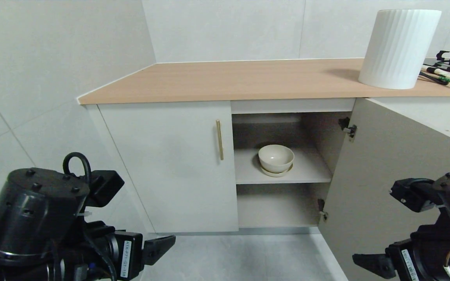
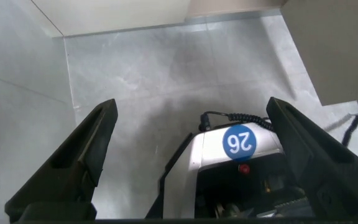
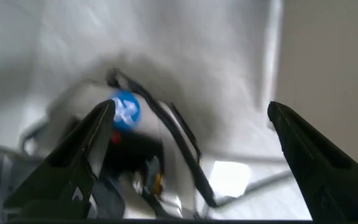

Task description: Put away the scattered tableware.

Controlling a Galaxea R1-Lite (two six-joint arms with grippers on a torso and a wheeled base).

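Bowl (image 1: 275,157) | on saucer (image 1: 275,173), upper cabinet shelf (image 1: 311,168) | likely light, rigid, slick-glazed, breakable: grip at rim | left tool (image 2: 191,103) wide, empty | right tool (image 3: 190,106) wide, empty

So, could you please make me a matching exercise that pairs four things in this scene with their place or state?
Things:
1. bowl
2. ribbed white container
3. left cabinet door
4. right cabinet door

Place or state:
A. swung open
B. on the countertop
C. shut
D. on the upper shelf

Pairs: 1-D, 2-B, 3-C, 4-A.
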